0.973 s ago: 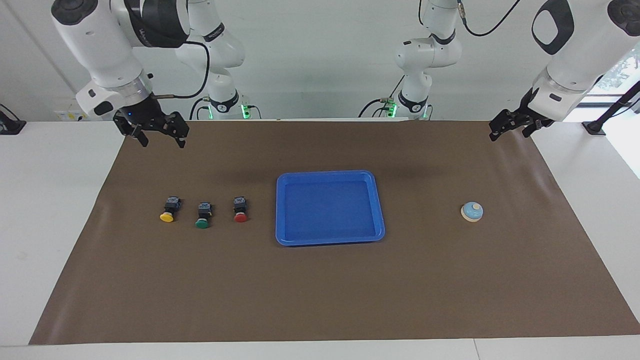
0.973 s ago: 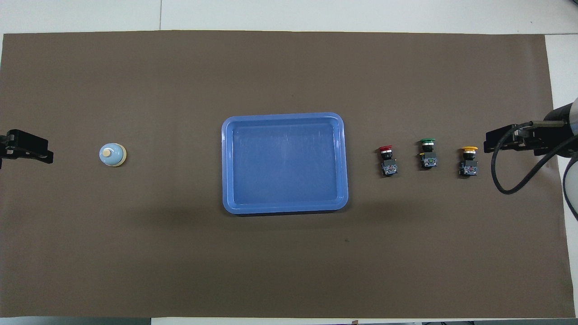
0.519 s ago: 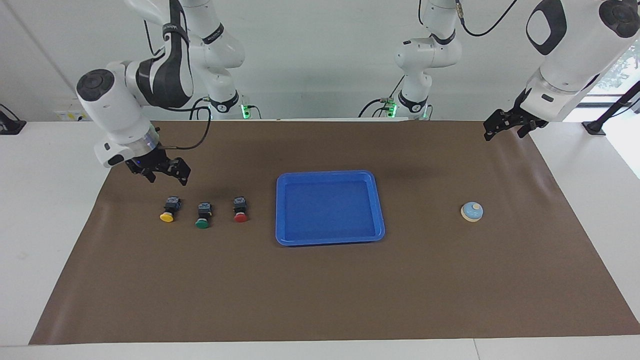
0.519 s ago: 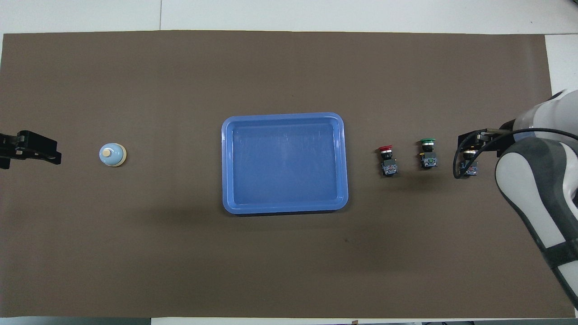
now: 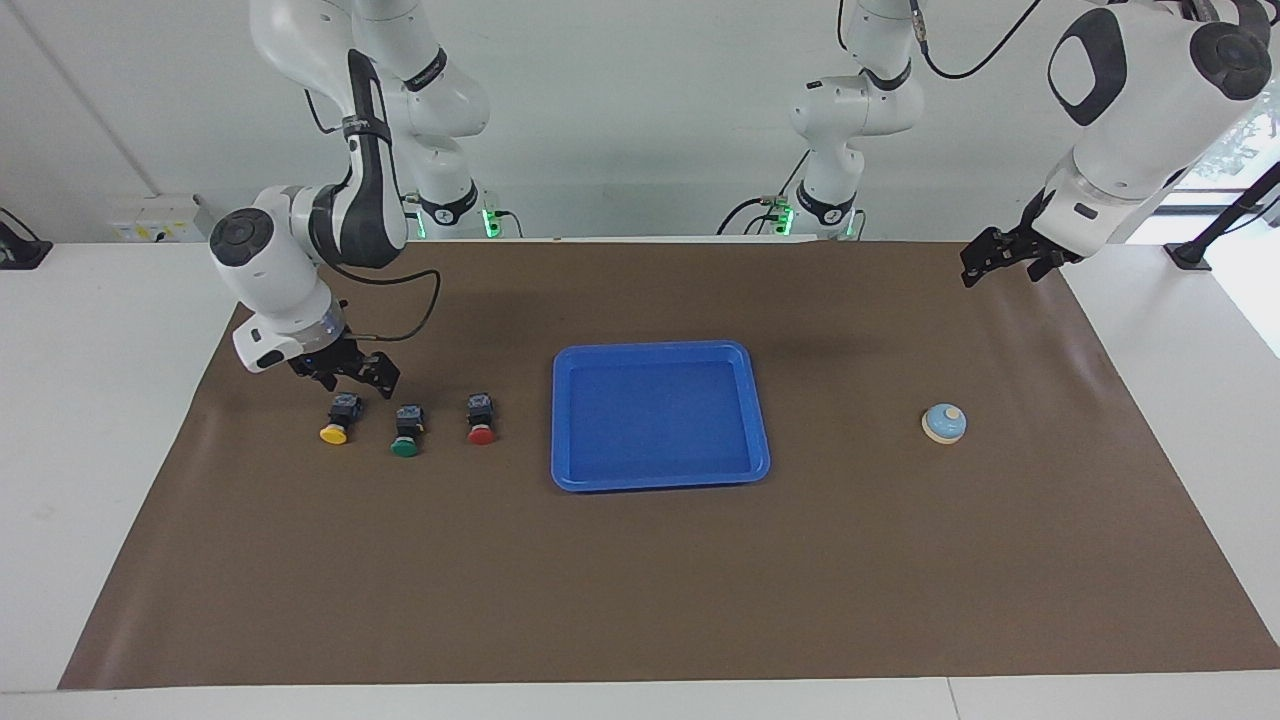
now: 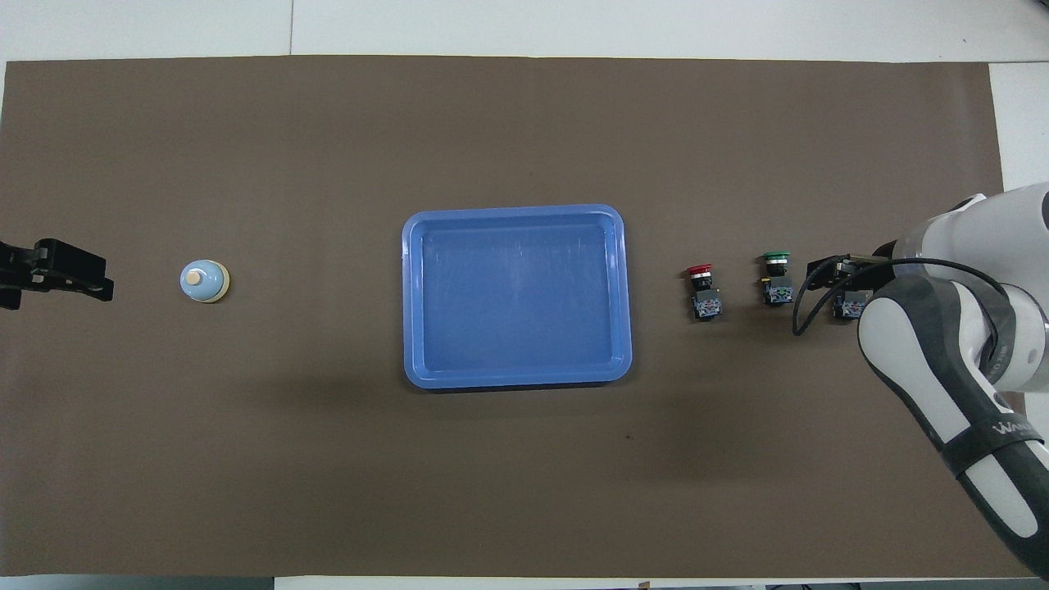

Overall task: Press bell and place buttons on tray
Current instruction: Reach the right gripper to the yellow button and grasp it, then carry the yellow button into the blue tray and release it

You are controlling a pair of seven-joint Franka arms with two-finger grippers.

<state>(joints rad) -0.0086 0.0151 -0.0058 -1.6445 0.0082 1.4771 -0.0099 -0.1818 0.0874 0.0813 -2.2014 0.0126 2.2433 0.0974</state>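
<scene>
The right gripper (image 5: 345, 375) is held low over the brown mat (image 5: 640, 580), just above the black body of the yellow button (image 5: 336, 420); its fingers (image 5: 383, 378) are spread apart and nothing is grasped between them. In the overhead view the yellow button is largely covered by this gripper (image 6: 828, 274). Beside the yellow button, toward the tray, the green button (image 5: 405, 432) is found, and next to that the red button (image 5: 481, 419); all three lie on the mat in a row, caps pointing away from the robots. The blue tray (image 5: 760, 440) is set at the middle of the table, with nothing seen in it. The left gripper (image 5: 990, 262) is raised over the mat's edge at the left arm's end of the table, fingers released and holding nothing. The bell (image 5: 943, 423) stands on the mat, well apart from those fingers and well apart from the tray.
</scene>
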